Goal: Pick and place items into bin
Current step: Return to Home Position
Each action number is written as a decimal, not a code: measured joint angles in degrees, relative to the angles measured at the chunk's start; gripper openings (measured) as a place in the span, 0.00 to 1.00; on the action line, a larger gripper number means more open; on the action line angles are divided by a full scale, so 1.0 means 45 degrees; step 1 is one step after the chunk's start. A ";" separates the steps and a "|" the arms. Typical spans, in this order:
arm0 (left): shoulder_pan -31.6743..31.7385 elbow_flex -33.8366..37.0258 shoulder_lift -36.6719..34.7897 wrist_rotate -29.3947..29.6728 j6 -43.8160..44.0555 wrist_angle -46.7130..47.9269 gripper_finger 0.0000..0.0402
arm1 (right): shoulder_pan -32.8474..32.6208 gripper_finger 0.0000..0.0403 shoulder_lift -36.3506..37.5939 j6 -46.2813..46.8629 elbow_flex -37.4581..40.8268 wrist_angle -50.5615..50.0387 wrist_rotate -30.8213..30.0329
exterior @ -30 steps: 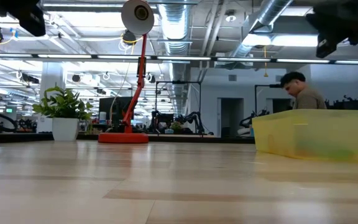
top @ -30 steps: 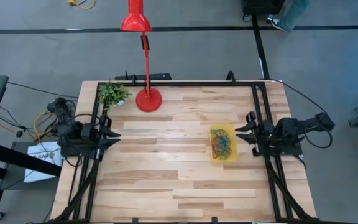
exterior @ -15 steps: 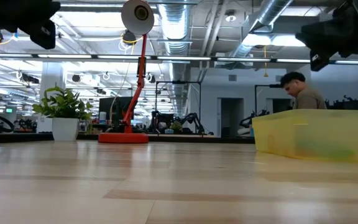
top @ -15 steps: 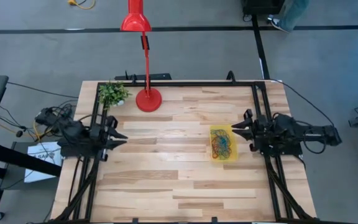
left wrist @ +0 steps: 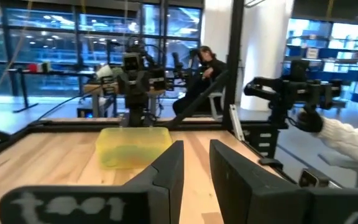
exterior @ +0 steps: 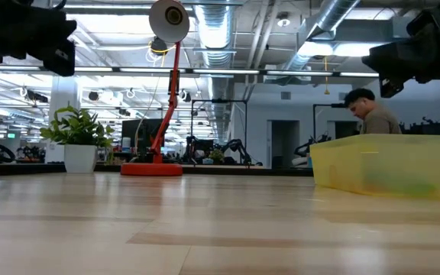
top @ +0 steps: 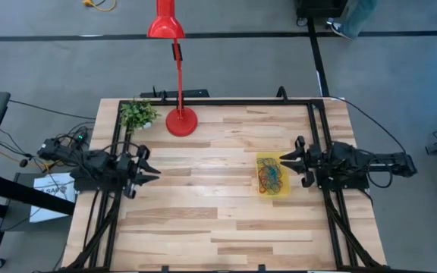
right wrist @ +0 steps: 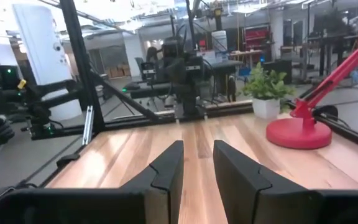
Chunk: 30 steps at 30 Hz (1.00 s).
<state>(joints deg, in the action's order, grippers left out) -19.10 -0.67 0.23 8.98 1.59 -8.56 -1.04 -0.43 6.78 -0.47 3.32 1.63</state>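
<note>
The yellow translucent bin [top: 272, 158] sits on the right part of the table and holds a tangle of coloured loops [top: 271, 177]. It also shows in the low view [exterior: 388, 164] and the left wrist view [left wrist: 132, 146]. My right gripper [top: 287, 163] hovers open at the bin's right side, above the table, fingers pointing left [right wrist: 197, 165]. My left gripper [top: 149, 168] hovers open near the table's left edge, pointing right toward the bin [left wrist: 196, 165]. No loops show on the bare tabletop.
A red lamp base [top: 181, 121] and a small potted plant [top: 137, 114] stand at the far left of the table. Black frame rails [top: 321, 136] run along the table's sides. A person [exterior: 369, 114] shows in the room behind. Bare wood lies between the grippers.
Both arms have come down and reached inward. The left gripper moved a little toward the table's right. The right gripper moved left, up to the bin's right side. The bin and loops stayed put.
</note>
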 joint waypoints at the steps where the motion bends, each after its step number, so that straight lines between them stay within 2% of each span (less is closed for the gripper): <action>1: 0.0085 0.0000 0.0000 -0.0243 -0.0005 0.0005 0.17 | 0.0000 0.21 0.0000 -0.0177 0.0000 -0.0013 -0.0005; 7: 0.0268 0.0005 0.0035 -0.0569 0.0900 0.1292 0.17 | 0.0000 0.21 0.0002 0.0176 0.0008 -0.0069 -0.0015; 15: 0.0268 0.0005 0.0616 -0.0590 0.0929 0.1293 0.17 | 0.0000 0.21 0.0004 0.0167 0.0015 -0.0229 -0.0039; 30: 0.0263 0.0015 0.0617 -0.0556 0.0937 0.1311 0.17 | 0.0000 0.21 0.0005 0.0172 0.0024 -0.0358 -0.0039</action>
<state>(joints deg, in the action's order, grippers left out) -17.91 -0.60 3.01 6.48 5.80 -2.66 -1.04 -0.40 7.55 -0.36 1.72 1.45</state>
